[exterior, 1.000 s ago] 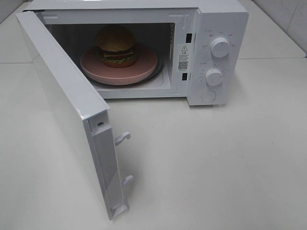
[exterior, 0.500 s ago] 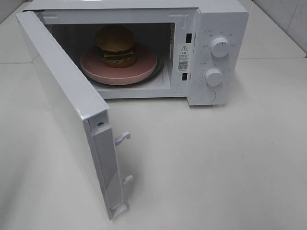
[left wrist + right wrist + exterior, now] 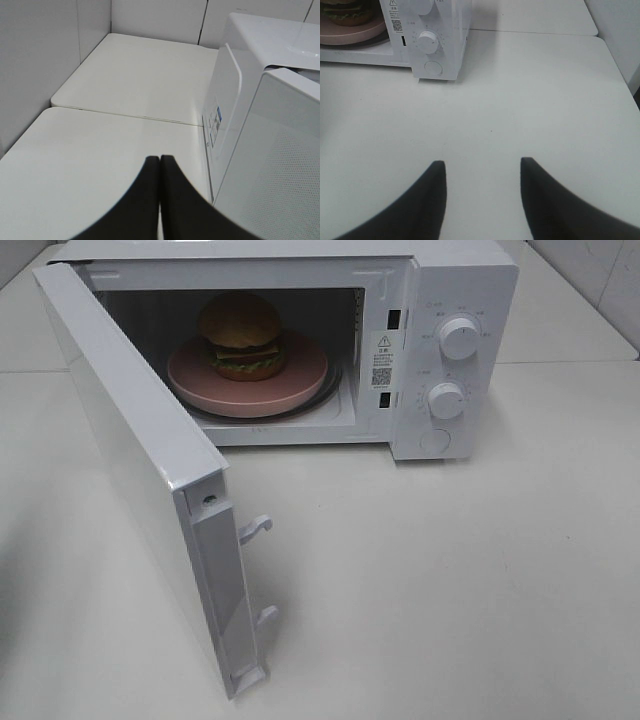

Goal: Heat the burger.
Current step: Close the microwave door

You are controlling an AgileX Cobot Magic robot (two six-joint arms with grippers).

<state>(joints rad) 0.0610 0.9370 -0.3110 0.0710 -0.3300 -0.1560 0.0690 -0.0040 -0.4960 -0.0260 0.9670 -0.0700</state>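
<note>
The burger (image 3: 240,335) sits on a pink plate (image 3: 300,375) inside the white microwave (image 3: 465,280), whose door (image 3: 140,450) hangs wide open toward the front left. Neither arm shows in the high view. In the left wrist view my left gripper (image 3: 159,159) is shut with its fingers pressed together and nothing between them, hovering over the table beside the outer face of the door (image 3: 280,165). In the right wrist view my right gripper (image 3: 482,162) stands open and empty, over the table in front of the microwave's dial panel (image 3: 427,40); the burger (image 3: 342,12) shows at the edge.
Two dials (image 3: 458,337) and a round button (image 3: 435,441) sit on the microwave's right panel. Door latch hooks (image 3: 255,528) stick out from the door's edge. A grey wall (image 3: 35,65) stands to the left of the white table (image 3: 450,580).
My left gripper has closed from wide open to shut. In the high view nothing has moved.
</note>
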